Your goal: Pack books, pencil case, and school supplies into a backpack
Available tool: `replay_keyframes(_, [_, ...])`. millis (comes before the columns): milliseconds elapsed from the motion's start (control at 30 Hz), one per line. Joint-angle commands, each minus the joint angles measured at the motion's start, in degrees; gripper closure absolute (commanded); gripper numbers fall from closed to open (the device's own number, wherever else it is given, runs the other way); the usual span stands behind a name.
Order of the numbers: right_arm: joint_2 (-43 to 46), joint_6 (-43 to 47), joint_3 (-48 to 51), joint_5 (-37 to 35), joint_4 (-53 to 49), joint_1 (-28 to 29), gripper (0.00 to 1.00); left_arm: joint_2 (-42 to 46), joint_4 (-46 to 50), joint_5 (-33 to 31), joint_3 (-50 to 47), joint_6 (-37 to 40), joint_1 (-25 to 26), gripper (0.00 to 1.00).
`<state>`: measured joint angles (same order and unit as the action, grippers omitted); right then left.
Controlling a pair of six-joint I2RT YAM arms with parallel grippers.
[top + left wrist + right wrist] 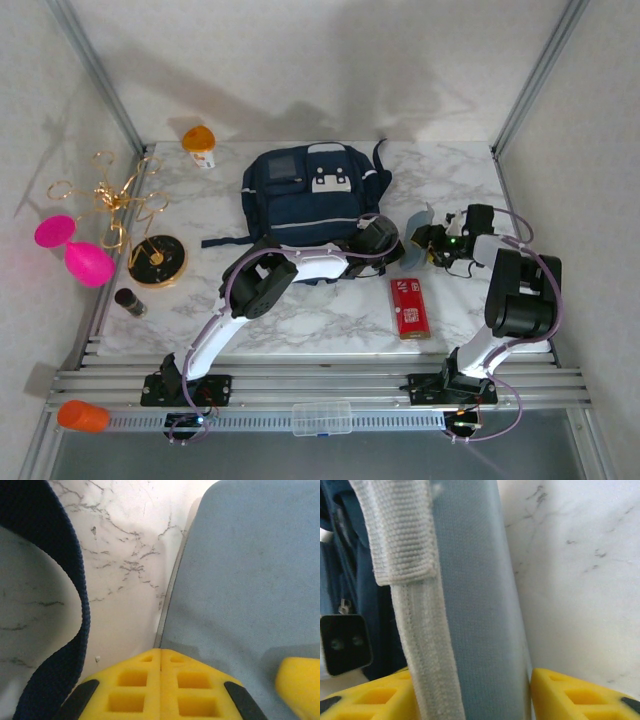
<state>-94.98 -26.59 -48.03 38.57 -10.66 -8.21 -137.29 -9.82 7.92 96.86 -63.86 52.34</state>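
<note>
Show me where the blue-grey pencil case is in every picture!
Top external: the pencil case sits right of the backpack, between the two arms' tips.
Left wrist: it covers the right half.
Right wrist: it stands upright in the middle.
Shared landmark: the navy backpack, its strap at left wrist's left, its body at right wrist's left.
</note>
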Motion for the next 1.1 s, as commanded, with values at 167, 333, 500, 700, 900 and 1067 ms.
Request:
replay_keyframes(167, [2.2,0.9,-1.4,-1.8,-2.5,0.1,0.61,1.9,6.4,1.1,5.1,3.2,-0.6,0.94])
replay_keyframes(333, [4.5,-1.0,-1.2,1.1,-1.4,-2.5,0.68,7.2,7.4,3.5,3.0,5.7,-0.7,0.86])
replay_keyframes(500, [7.2,-2.6,-2.2,4.9,-1.5,-2.5,0.68,21.0,13.7,0.3,-4.6,17.0,-0.7,0.65])
replay_keyframes(700, [11.3,-5.2,-1.3,5.7,-2.2,0.3,0.68,36.0,28.3,-16.0,-14.8,40.0,-3.6,0.41])
replay_keyframes(900, [15.4,-8.8,1.4,5.5,-1.8,4.6,0.69,40.4,33.5,-20.6,-22.1,58.3,-5.7,0.26])
replay_keyframes(1067, [17.7,-11.7,4.3,4.9,0.0,9.3,0.68,40.9,33.5,-20.3,-25.9,64.7,-6.9,0.13])
